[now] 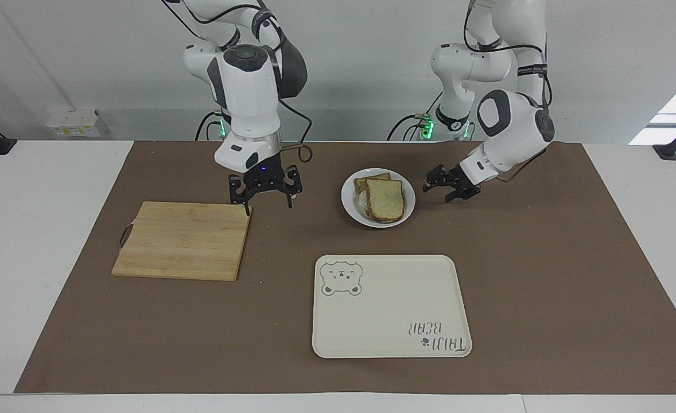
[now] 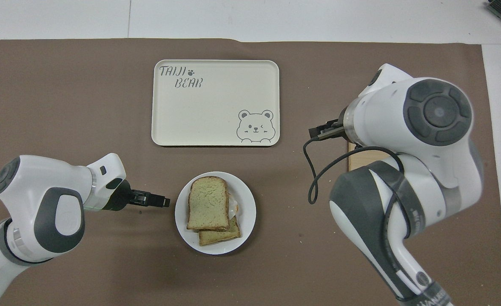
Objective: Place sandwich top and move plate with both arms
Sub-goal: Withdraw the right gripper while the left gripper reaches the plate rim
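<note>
Two bread slices are stacked on the small round white plate, the plain beige sandwich top uppermost. My left gripper hangs just beside the plate, fingers parted and empty. My right gripper is spread wide over the brown mat.

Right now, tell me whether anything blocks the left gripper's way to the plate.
Nothing visible does. The left gripper hangs beside the plate at the left arm's end, only bare brown mat between them. The right gripper is over the cutting board's corner.

sandwich top: plain crusted slice, flat on the stack, slightly skewed
plate: small, round, white, nearer the robots than the tray
</note>
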Tool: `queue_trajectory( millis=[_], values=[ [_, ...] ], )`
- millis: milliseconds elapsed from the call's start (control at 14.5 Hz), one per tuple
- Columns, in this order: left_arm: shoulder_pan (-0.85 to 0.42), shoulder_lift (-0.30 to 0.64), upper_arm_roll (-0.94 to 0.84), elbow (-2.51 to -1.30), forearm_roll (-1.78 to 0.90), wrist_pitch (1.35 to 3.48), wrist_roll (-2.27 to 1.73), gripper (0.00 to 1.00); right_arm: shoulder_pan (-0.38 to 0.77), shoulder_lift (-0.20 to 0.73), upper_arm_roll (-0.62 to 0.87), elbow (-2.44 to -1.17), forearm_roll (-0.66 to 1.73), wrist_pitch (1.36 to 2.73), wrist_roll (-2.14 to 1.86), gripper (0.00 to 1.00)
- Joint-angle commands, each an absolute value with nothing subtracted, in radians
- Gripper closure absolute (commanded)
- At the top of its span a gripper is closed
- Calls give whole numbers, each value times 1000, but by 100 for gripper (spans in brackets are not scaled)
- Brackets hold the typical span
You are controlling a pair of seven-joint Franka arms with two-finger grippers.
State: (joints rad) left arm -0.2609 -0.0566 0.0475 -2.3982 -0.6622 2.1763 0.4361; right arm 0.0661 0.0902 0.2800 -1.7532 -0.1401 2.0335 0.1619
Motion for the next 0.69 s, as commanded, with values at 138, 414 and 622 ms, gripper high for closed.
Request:
queue_trajectory(
  millis=[138, 414, 622],
  values=[
    [-340, -57, 66, -2448, -739, 2256, 499, 39, 22, 45, 288, -1680, -147, 1942, 147, 0],
    [-397, -37, 63, -2485, -761, 2336, 499, 43, 6, 35, 270, -1597, -137, 1869, 149, 0],
    [-416, -38, 66, -2493, -762, 2341, 499, 46, 0, 22, 259, -1571, -137, 1806, 160, 0]
  ],
)
